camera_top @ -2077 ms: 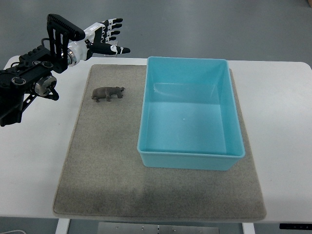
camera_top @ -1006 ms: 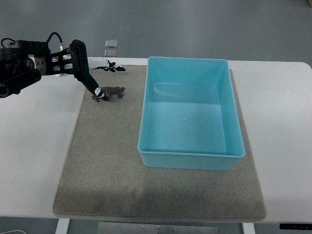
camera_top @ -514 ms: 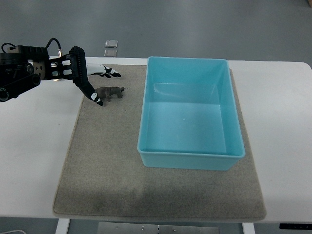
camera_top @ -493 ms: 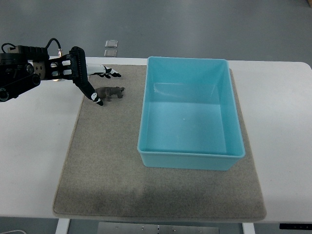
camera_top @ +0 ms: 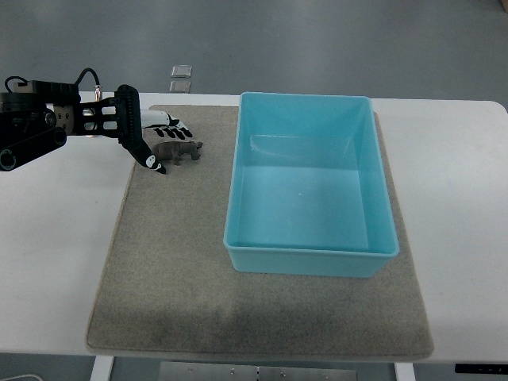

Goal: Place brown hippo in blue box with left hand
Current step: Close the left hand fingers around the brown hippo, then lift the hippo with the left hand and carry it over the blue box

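A white table (camera_top: 55, 262) carries a grey mat (camera_top: 167, 270). I am mid-grasp: my left hand (camera_top: 147, 139) straddles the brown hippo (camera_top: 181, 150) at the mat's far left, fingers (camera_top: 171, 125) spread wide, thumb in front, not yet closed. Next I must close, lift and carry it to the blue box (camera_top: 309, 186). Since half a second ago the fingers have edged closer to the toy.

Lab-like test setup: plain white table (camera_top: 460, 182), grey mat (camera_top: 175, 270), bare grey floor (camera_top: 317, 40) beyond.
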